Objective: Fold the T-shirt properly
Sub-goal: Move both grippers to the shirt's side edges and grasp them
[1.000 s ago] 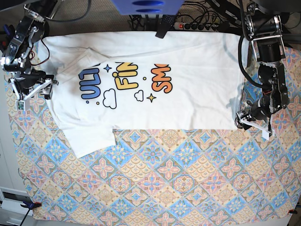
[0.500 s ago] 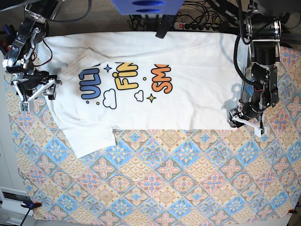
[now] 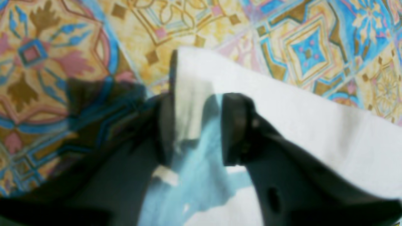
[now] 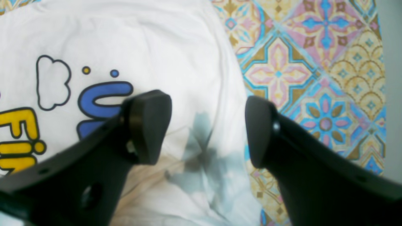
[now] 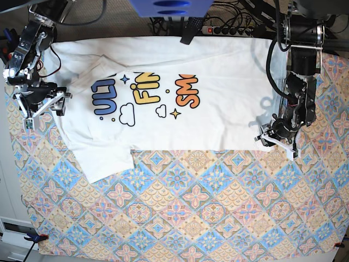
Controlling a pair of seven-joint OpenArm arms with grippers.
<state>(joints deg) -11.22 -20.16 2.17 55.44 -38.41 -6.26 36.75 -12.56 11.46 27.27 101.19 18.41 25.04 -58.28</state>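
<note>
Pinching the T-shirt [image 5: 218, 103] hem corner, my left gripper [image 3: 196, 125] has cloth between half-parted jaws, grip unconfirmed; right gripper [image 4: 207, 128] hovers agape; lifting looks next.

A robot lab/test bench setup was indicated, not a home. A table was covered w/ a patterned tile-print cloth [image 5: 180, 207], clamped at the front corner by a clip [image 5: 34, 237]. Two black arms were mounted at the far edge, w/ loose cables [image 5: 234, 16] and a power strip [image 5: 226, 30] behind. A blue device [image 5: 169, 8] was seen overhead at top centre. Bare grey floor was visible at the left edge.
</note>
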